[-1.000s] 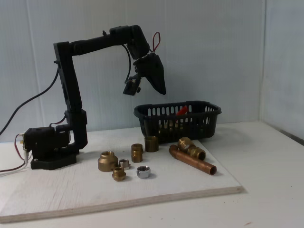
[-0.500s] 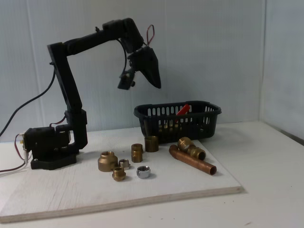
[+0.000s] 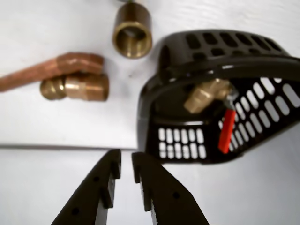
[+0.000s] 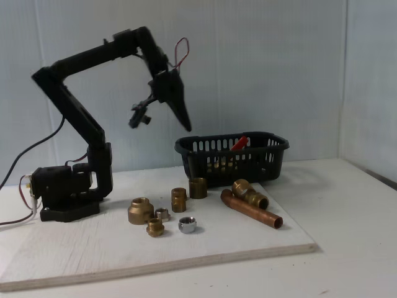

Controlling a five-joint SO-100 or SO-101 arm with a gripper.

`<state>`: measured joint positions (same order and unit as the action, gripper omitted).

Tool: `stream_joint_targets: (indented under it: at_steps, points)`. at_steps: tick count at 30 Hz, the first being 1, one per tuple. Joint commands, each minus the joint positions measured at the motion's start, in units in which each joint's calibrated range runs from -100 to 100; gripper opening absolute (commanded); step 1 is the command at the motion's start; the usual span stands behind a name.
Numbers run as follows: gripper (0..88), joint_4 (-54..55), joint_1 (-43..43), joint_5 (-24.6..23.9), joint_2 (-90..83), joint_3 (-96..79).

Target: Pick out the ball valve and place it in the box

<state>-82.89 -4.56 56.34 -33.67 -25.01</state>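
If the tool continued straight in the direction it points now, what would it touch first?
Probably the near rim of the box holding the ball valve. In the wrist view the tool, nearly closed and empty, points just beside that rim, so it might instead pass to the white board; depth is unclear.

no readable text, no labels, no numbers anywhere

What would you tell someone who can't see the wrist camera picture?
A brass ball valve with a red handle lies inside the black box. The empty pincer hangs outside the box, jaws nearly closed. Beyond lie a copper pipe with brass elbow and a brass coupling.
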Motion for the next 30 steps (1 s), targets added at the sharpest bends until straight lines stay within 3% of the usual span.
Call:
stream_joint_targets:
  at_steps: [1, 19, 23, 30]
  points:
    - [1.2, 1.1, 1.8, -3.2, -6.0, -4.3]
    - [1.2, 12.1, 5.9, -39.0, -27.0, -23.5]
    - [1.2, 11.6, 6.0, -42.5, -32.8, -30.2]
    - [1.2, 11.6, 6.0, -42.9, -44.0, -42.2]
